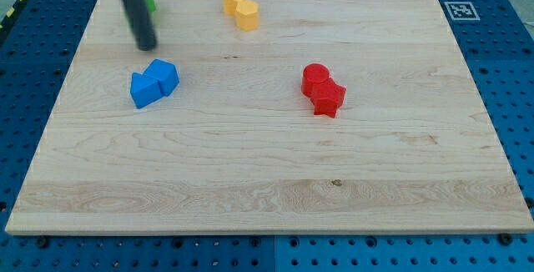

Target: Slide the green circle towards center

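**Rod at the top-left corner, green block half hidden behind it**

Our table (267, 180) is a pale wooden board lying on a blue perforated base (509, 72), with a small black-and-white marker (458, 10) at the board's top-right corner. We take the red pair near the middle of the board as our landmark: a red circle (315, 78) touching a red block (329, 98) of star-like shape just below and to the right of it.

Well to the left of the red pair, at about the same height in the view, sit two blue blocks touching each other: a blue cube-like block (164, 75) and a second blue block (145, 90) whose shape we cannot make out for sure. Up and to the left of the red pair, near the board's top edge, two yellow blocks (240, 9) lie pressed together.

The green block (151, 2) is far to the upper left of the red pair, near the top-left corner; only a sliver shows beside our rod, so we cannot confirm its shape. Our tool is a plain dark rod with nothing to open or close. My tip (147, 47) rests on the board just below the green block and above the blue blocks, touching neither as far as we can tell.
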`<state>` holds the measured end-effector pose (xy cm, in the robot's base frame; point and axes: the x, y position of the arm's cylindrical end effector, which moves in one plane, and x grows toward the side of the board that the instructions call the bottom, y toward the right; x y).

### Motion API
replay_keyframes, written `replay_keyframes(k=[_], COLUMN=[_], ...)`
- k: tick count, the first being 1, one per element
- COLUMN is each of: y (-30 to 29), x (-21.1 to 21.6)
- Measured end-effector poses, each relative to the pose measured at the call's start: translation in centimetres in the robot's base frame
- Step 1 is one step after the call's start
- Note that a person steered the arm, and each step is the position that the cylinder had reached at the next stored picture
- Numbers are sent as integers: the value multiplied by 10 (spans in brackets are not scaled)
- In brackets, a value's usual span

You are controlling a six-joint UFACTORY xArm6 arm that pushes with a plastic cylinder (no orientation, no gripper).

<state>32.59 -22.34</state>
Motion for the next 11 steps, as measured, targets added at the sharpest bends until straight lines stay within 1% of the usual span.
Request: replay_keyframes(k=[1,2,3,4,5,6,7,8,9,10,11], y=[-64,-81,-48,-29,-12,18,76,97,99,121,128], x=[-25,-69,-85,-86,-54,-43,-37,-12,16,45,75])
